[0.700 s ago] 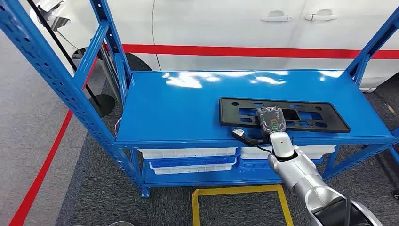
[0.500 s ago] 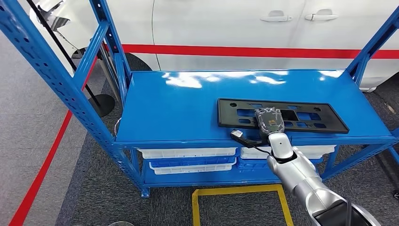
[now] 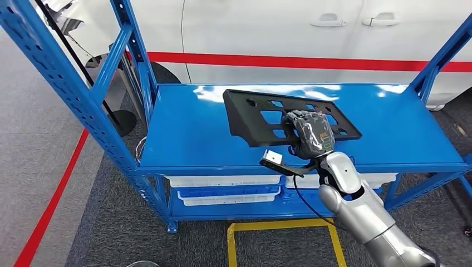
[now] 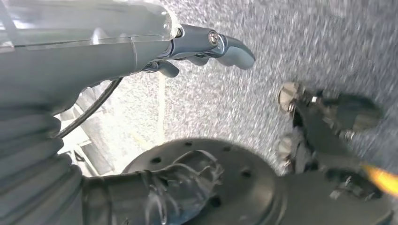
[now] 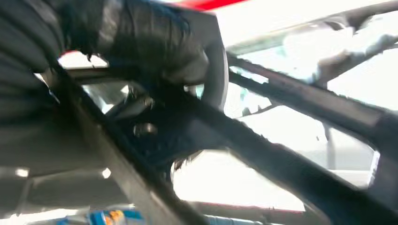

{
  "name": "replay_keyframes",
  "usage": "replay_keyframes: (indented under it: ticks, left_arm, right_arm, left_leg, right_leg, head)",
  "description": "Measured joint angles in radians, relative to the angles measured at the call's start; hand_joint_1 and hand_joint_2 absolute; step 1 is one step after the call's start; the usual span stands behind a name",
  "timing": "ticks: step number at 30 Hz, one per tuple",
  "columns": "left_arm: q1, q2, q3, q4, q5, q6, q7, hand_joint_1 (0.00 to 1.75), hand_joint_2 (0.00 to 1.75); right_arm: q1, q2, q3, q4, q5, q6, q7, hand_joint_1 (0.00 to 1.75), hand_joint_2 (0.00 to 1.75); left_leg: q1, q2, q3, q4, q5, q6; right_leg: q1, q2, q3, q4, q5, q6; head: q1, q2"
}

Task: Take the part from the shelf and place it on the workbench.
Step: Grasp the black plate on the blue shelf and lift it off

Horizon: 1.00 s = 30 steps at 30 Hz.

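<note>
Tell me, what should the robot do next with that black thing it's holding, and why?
Probably lift it a bit higher and draw it back off the shelf. The right hand grips the black part, which is tilted above the blue shelf. It likely has to clear the shelf before going to the workbench.

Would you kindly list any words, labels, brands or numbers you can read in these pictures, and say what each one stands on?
None can be read.
Small green and orange marks on the back of the right hand, which grips the flat black plastic part: too small to read.
The blue metal shelf and the white car: no text visible.
</note>
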Motion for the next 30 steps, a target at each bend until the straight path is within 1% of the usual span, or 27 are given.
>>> replay_keyframes:
  ticks: [2,3,4,5,6,7,8,9,10,12,13,14,15,17,18,19,20,21,22,23,24,25,26,27,28,29,30]
  left_arm:
    - [-0.001,-0.001,0.0,-0.001,-0.006,-0.002,0.0,0.0,1.75]
    - [-0.001,-0.001,0.0,-0.001,-0.009,-0.003,0.0,0.0,1.75]
    - [-0.001,-0.001,0.0,-0.001,-0.011,-0.003,0.0,0.0,1.75]
    - [-0.001,-0.002,0.0,-0.001,-0.013,-0.004,0.0,0.0,1.75]
    - [-0.001,-0.003,0.0,-0.001,-0.016,-0.004,0.0,0.0,1.75]
    - [-0.002,-0.003,0.0,-0.001,-0.019,-0.004,0.0,0.0,1.75]
    - [-0.003,-0.003,0.0,-0.001,-0.023,-0.004,0.0,0.0,1.75]
    - [-0.003,-0.003,0.0,-0.002,-0.027,-0.003,0.0,0.0,1.75]
    - [-0.003,-0.003,0.0,-0.002,-0.029,-0.003,0.0,0.0,1.75]
    - [-0.003,-0.003,0.0,-0.003,-0.036,-0.002,-0.001,0.0,1.75]
    - [-0.003,-0.003,0.0,-0.003,-0.038,-0.002,-0.001,0.0,1.75]
    - [-0.003,-0.003,0.0,-0.003,-0.039,-0.002,-0.001,0.0,1.75]
    - [-0.003,-0.003,0.0,-0.003,-0.04,-0.001,-0.001,0.0,1.75]
    - [-0.004,-0.003,0.0,-0.003,-0.041,-0.001,-0.001,0.0,1.75]
    - [-0.004,-0.003,0.0,-0.003,-0.041,-0.001,-0.001,0.0,1.75]
    - [-0.005,-0.003,0.0,-0.003,-0.041,-0.001,-0.001,0.0,1.75]
    - [-0.005,-0.003,0.0,-0.003,-0.041,-0.001,-0.001,0.0,1.75]
    - [-0.005,-0.003,0.0,-0.003,-0.041,-0.001,-0.001,0.0,1.75]
    - [-0.006,-0.002,0.0,-0.003,-0.041,-0.001,-0.001,0.0,1.75]
    - [-0.006,-0.002,0.0,-0.004,-0.042,-0.001,-0.001,0.0,1.75]
    - [-0.007,-0.001,0.0,-0.005,-0.042,-0.001,-0.001,0.0,1.75]
    - [-0.008,-0.001,0.0,-0.006,-0.043,-0.001,-0.001,0.0,1.75]
    - [-0.009,-0.001,0.0,-0.006,-0.043,-0.001,-0.001,0.0,1.75]
    - [-0.009,-0.002,0.0,-0.006,-0.043,-0.001,-0.001,0.0,1.75]
    - [-0.01,-0.003,0.0,-0.007,-0.043,-0.001,-0.001,0.0,1.75]
    - [-0.01,-0.004,0.0,-0.007,-0.044,-0.001,-0.001,0.0,1.75]
    - [-0.01,-0.005,0.0,-0.007,-0.045,-0.001,-0.001,0.0,1.75]
  right_arm:
    - [0.013,-0.015,-0.001,-0.056,0.0,-0.01,-0.018,1.75,1.75]
    - [0.022,-0.021,-0.002,-0.075,0.0,-0.016,-0.025,1.75,1.75]
    - [0.029,-0.026,-0.002,-0.09,-0.001,-0.021,-0.03,1.75,1.75]
    - [0.035,-0.031,-0.002,-0.105,-0.001,-0.027,-0.034,1.75,1.75]
    - [0.039,-0.037,-0.002,-0.118,-0.002,-0.033,-0.037,1.75,1.75]
    - [0.042,-0.041,-0.003,-0.129,-0.002,-0.042,-0.04,1.75,1.75]
    - [0.046,-0.046,-0.005,-0.141,0.0,-0.053,-0.043,1.75,1.75]
    - [0.051,-0.05,-0.007,-0.153,0.004,-0.065,-0.046,1.75,1.75]
    - [0.055,-0.053,-0.009,-0.164,0.01,-0.076,-0.049,1.75,1.75]
    - [0.064,-0.058,-0.011,-0.184,0.026,-0.098,-0.052,1.75,1.75]
    - [0.068,-0.06,-0.011,-0.192,0.035,-0.109,-0.052,1.75,1.75]
    - [0.07,-0.062,-0.012,-0.2,0.042,-0.118,-0.053,1.75,1.75]
    - [0.072,-0.063,-0.013,-0.207,0.046,-0.124,-0.053,1.75,1.75]
    - [0.078,-0.066,-0.015,-0.215,0.051,-0.128,-0.053,1.75,1.75]
    - [0.081,-0.066,-0.016,-0.217,0.051,-0.129,-0.054,1.75,1.75]
    - [0.083,-0.066,-0.016,-0.218,0.051,-0.128,-0.054,1.75,1.75]
    - [0.086,-0.066,-0.016,-0.22,0.051,-0.128,-0.054,1.75,1.75]
    - [0.087,-0.067,-0.017,-0.222,0.051,-0.129,-0.054,1.75,1.75]
    - [0.088,-0.068,-0.018,-0.224,0.052,-0.129,-0.054,1.75,1.75]
    - [0.089,-0.07,-0.019,-0.227,0.054,-0.131,-0.053,1.75,1.75]
    - [0.09,-0.071,-0.02,-0.229,0.059,-0.135,-0.053,1.75,1.75]
    - [0.09,-0.073,-0.021,-0.231,0.065,-0.142,-0.053,1.75,1.75]
    - [0.091,-0.074,-0.022,-0.233,0.071,-0.149,-0.053,1.75,1.75]
    - [0.093,-0.074,-0.023,-0.234,0.078,-0.155,-0.053,1.75,1.75]
    - [0.095,-0.075,-0.024,-0.236,0.083,-0.161,-0.053,1.75,1.75]
    - [0.097,-0.077,-0.026,-0.237,0.089,-0.168,-0.054,1.75,1.75]
    - [0.099,-0.078,-0.027,-0.238,0.097,-0.177,-0.054,1.75,1.75]
  left_leg:
    - [0.002,-0.001,-0.005,0.002,0.002,0.002]
    - [0.003,-0.001,-0.01,0.006,0.002,0.001]
    - [0.005,-0.001,-0.014,0.012,0.001,-0.001]
    - [0.008,-0.001,-0.02,0.02,-0.001,-0.004]
    - [0.011,0.0,-0.026,0.03,-0.004,-0.011]
    - [0.014,-0.001,-0.033,0.04,-0.007,-0.019]
    - [0.015,-0.002,-0.04,0.049,-0.009,-0.027]
    - [0.014,-0.004,-0.045,0.057,-0.01,-0.036]
    - [0.012,-0.006,-0.05,0.06,-0.008,-0.044]
    - [0.012,-0.009,-0.058,0.066,-0.004,-0.057]
    - [0.013,-0.008,-0.065,0.075,-0.015,-0.062]
    - [0.015,-0.007,-0.078,0.102,-0.042,-0.064]
    - [0.015,-0.006,-0.095,0.147,-0.081,-0.066]
    - [0.014,-0.006,-0.133,0.27,-0.168,-0.064]
    - [0.013,-0.006,-0.141,0.318,-0.191,-0.061]
    - [0.01,-0.006,-0.135,0.337,-0.193,-0.056]
    - [0.007,-0.006,-0.111,0.319,-0.176,-0.048]
    - [0.001,-0.006,-0.071,0.272,-0.149,-0.037]
    - [-0.006,-0.006,-0.021,0.202,-0.128,-0.023]
    - [-0.012,-0.005,0.025,0.132,-0.117,-0.011]
    - [-0.018,-0.003,0.055,0.08,-0.111,-0.005]
    - [-0.022,-0.002,0.072,0.047,-0.112,-0.001]
    - [-0.024,-0.002,0.073,0.035,-0.106,-0.002]
    - [-0.024,-0.001,0.068,0.026,-0.092,-0.001]
    - [-0.022,0.0,0.065,0.015,-0.078,0.002]
    - [-0.019,0.003,0.059,0.004,-0.059,0.008]
    - [-0.016,0.005,0.05,-0.005,-0.041,0.012]
  right_leg:
    - [-0.005,0.0,-0.048,0.121,-0.063,0.008]
    - [-0.01,-0.001,-0.063,0.162,-0.073,0.013]
    - [-0.015,-0.001,-0.063,0.17,-0.065,0.018]
    - [-0.021,-0.003,-0.043,0.139,-0.039,0.025]
    - [-0.027,-0.004,-0.01,0.078,-0.01,0.032]
    - [-0.029,-0.004,0.021,0.021,0.006,0.039]
    - [-0.028,-0.001,0.043,-0.02,0.02,0.039]
    - [-0.027,0.002,0.051,-0.041,0.021,0.035]
    - [-0.023,0.006,0.047,-0.039,0.019,0.026]
    - [-0.023,0.006,0.035,-0.038,0.026,0.004]
    - [-0.022,0.005,0.028,-0.037,0.032,-0.006]
    - [-0.022,0.003,0.02,-0.038,0.038,-0.017]
    - [-0.019,0.002,0.011,-0.039,0.045,-0.027]
    - [-0.011,-0.001,-0.009,-0.039,0.06,-0.04]
    - [-0.006,-0.001,-0.02,-0.039,0.068,-0.043]
    - [0.0,-0.002,-0.03,-0.039,0.076,-0.045]
    - [0.005,-0.002,-0.04,-0.038,0.085,-0.046]
    - [0.01,-0.002,-0.05,-0.038,0.094,-0.047]
    - [0.013,-0.002,-0.057,-0.038,0.102,-0.047]
    - [0.016,-0.002,-0.063,-0.038,0.111,-0.045]
    - [0.016,-0.003,-0.065,-0.04,0.119,-0.041]
    - [0.014,-0.005,-0.066,-0.043,0.128,-0.036]
    - [0.013,-0.007,-0.065,-0.048,0.138,-0.029]
    - [0.012,-0.008,-0.065,-0.053,0.147,-0.022]
    - [0.011,-0.007,-0.069,-0.052,0.146,-0.016]
    - [0.012,-0.005,-0.076,-0.041,0.125,-0.011]
    - [0.012,-0.003,-0.086,-0.012,0.086,-0.006]
  head:
    - [0.0,0.0]
    - [0.0,0.0]
    - [0.0,0.0]
    - [0.0,0.0]
    - [0.0,0.0]
    - [0.0,0.0]
    - [0.0,0.0]
    - [0.0,0.0]
    - [0.0,0.0]
    - [-0.001,0.0]
    - [-0.001,0.0]
    - [-0.001,0.0]
    - [-0.001,0.0]
    - [-0.001,0.0]
    - [-0.001,0.0]
    - [-0.001,0.0]
    - [-0.001,0.0]
    - [-0.001,0.0]
    - [-0.001,0.0]
    - [-0.001,0.0]
    - [0.0,0.0]
    - [-0.001,0.0]
    - [-0.001,0.0]
    - [-0.001,0.0]
    - [-0.001,0.0]
    - [-0.001,0.0]
    - [0.0,0.0]
